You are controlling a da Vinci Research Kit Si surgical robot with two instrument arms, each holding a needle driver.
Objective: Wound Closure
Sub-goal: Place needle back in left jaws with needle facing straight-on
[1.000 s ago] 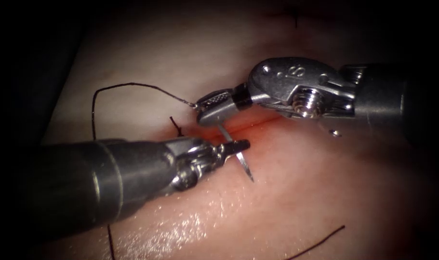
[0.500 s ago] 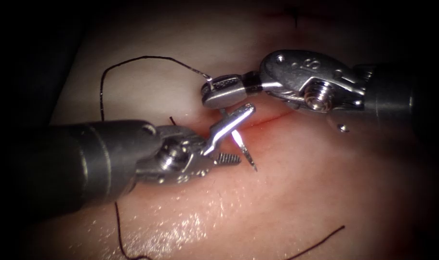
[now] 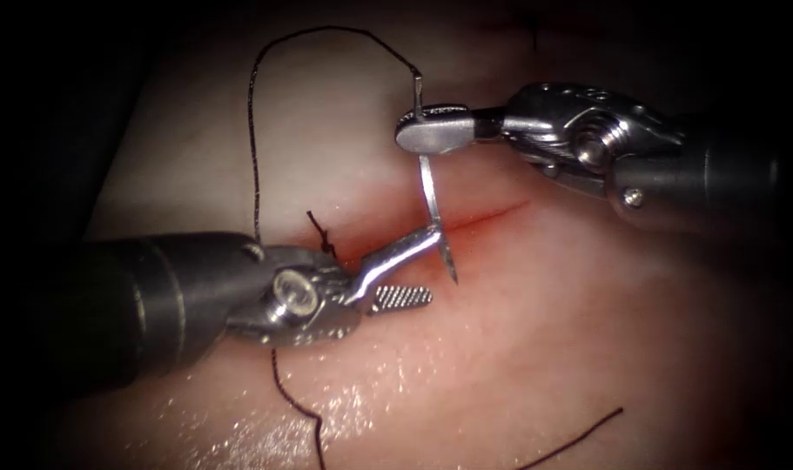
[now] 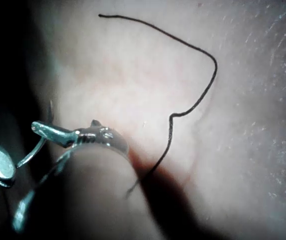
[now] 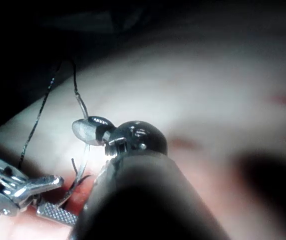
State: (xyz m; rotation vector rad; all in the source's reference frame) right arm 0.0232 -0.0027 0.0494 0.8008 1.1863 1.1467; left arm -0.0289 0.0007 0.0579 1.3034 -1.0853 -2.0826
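Two pincers | right pincer [image 3: 433, 130] grips needle [image 3: 431, 196] tail | left pincer [image 3: 418, 265] agape, empty

right tool [image 5: 88, 129] gripping needle [image 5: 82, 152], thread [image 5: 37, 120] trailing

right tool [image 3: 435, 129] raised with needle [image 3: 433, 202], left fingers [image 3: 405, 261] opened, released
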